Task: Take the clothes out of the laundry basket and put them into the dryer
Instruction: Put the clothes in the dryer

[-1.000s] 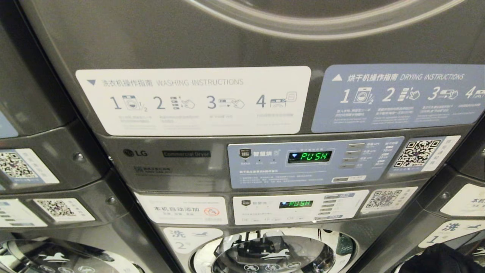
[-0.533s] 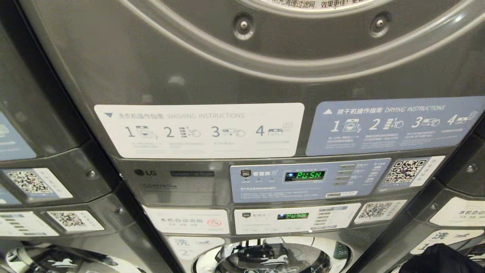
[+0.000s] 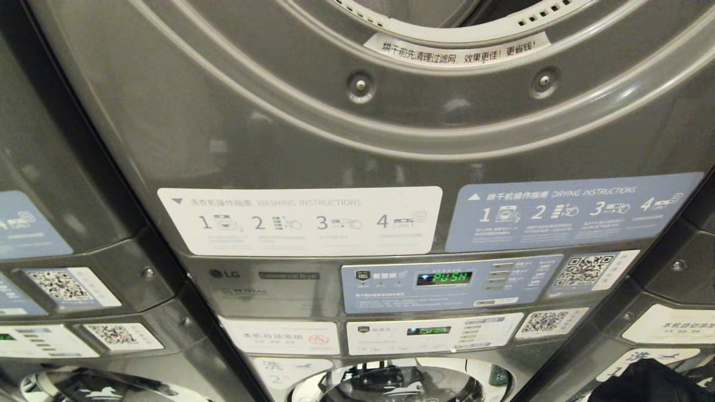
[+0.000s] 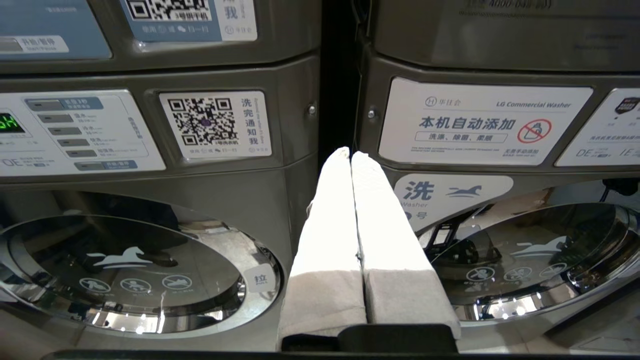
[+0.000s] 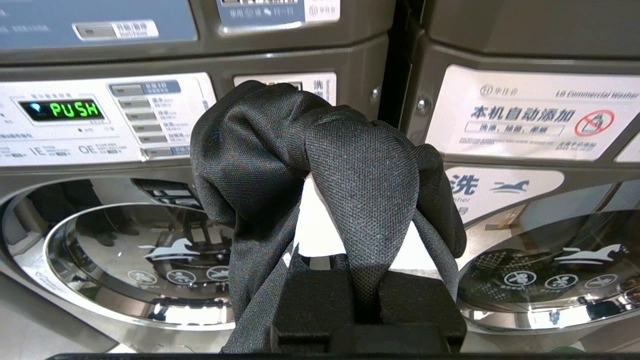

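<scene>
Right gripper (image 5: 367, 280) jaws pinch the black clothes (image 5: 320, 165) — fabric bunched over them; left gripper (image 4: 351, 155) jaws closed, empty.

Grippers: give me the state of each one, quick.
Left end effector: closed, holding nothing, in front of the washers.
Right end effector: closed on the black clothes, which drape over its fingers.

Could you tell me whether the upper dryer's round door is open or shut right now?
Open: in the head view the dark grey LG dryer shows its bare door recess, white perforated drum rim and dark drum interior, with no glass door over them.
</scene>
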